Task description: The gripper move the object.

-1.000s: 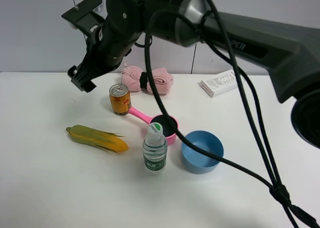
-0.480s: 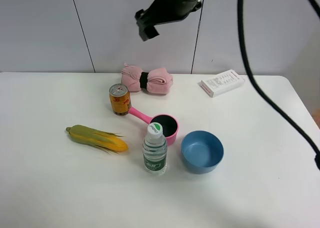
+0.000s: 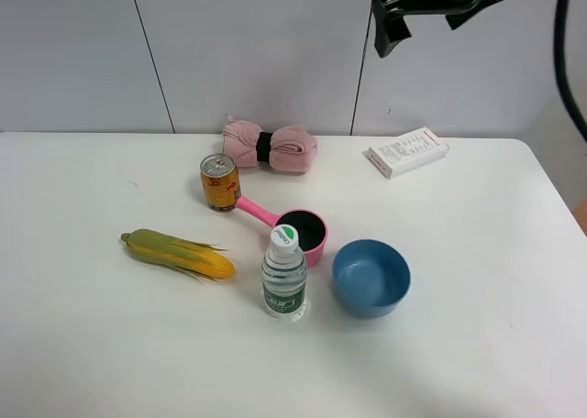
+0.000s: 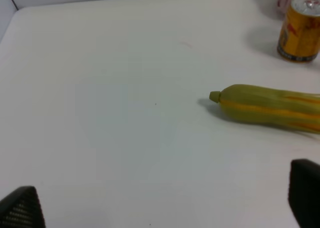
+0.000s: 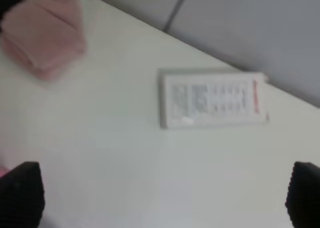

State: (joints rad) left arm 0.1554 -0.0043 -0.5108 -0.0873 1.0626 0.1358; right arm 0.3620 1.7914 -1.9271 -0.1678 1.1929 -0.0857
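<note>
Near the left edge of the surface (image 3: 83,354) lies the corn cob (image 3: 177,254); both end effectors, left (image 4: 165,203) and right (image 5: 160,198), are wide open, holding nothing.

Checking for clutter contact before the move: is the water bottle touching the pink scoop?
Cannot tell. In the exterior high view the water bottle cap overlaps the pink scoop rim from this angle, hiding any gap; neither wrist view shows them.
</note>
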